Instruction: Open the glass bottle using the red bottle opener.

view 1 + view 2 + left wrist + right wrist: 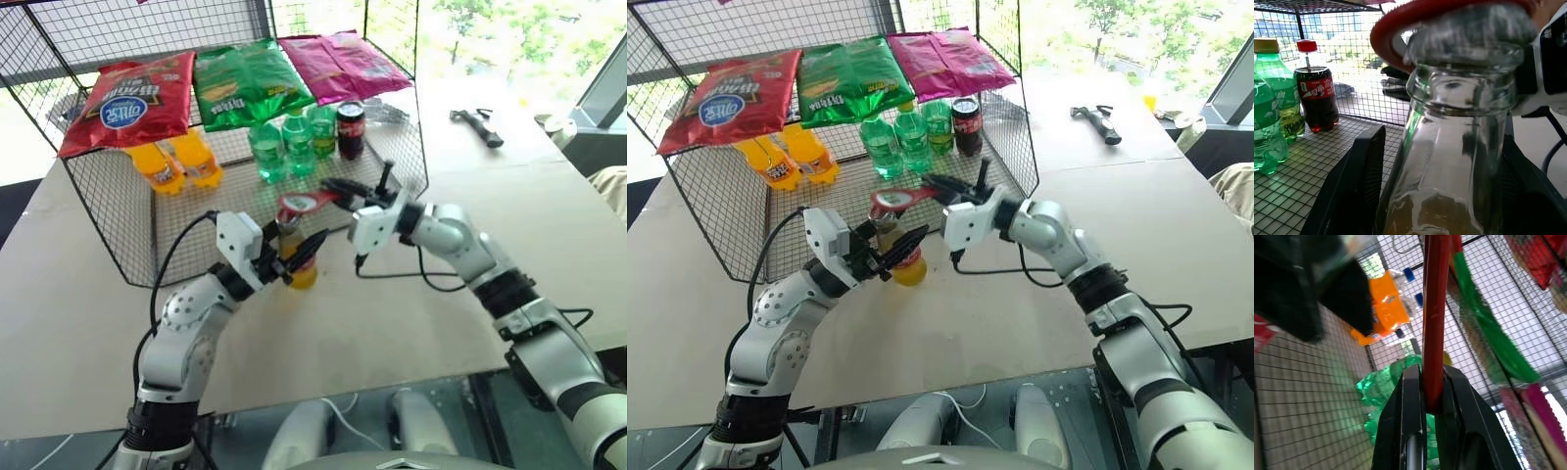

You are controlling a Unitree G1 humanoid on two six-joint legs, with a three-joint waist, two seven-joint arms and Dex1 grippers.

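**A:** Where is the glass bottle (297, 257), and which way does it point?

**B:** It stands roughly upright over the pale surface (411, 323), just in front of a wire rack (137, 245). Its long axis runs bottom to top, narrow neck upward. The left tool (299, 257) is clamped around its body, one black finger (1354, 186) on each side of the glass.

**A:** And the red bottle opener (306, 203)?

**B:** It lies close to level, its long axis running sideways across the scene. The looped oval head sits over the bottle's capped mouth; the slender handle points away toward the robot's right. The right tool (338, 190) is closed tight on that handle, fingers (1410, 421) pressed against both flat sides.

**A:** What else is nearby?

**B:** Inside the rack stand green plastic bottles (284, 145), a dark cola bottle (350, 129) and orange bottles (176, 162). Snack bags (245, 78) lie on the shelf above. A dark hammer (478, 125) rests well apart, farther back on the surface.
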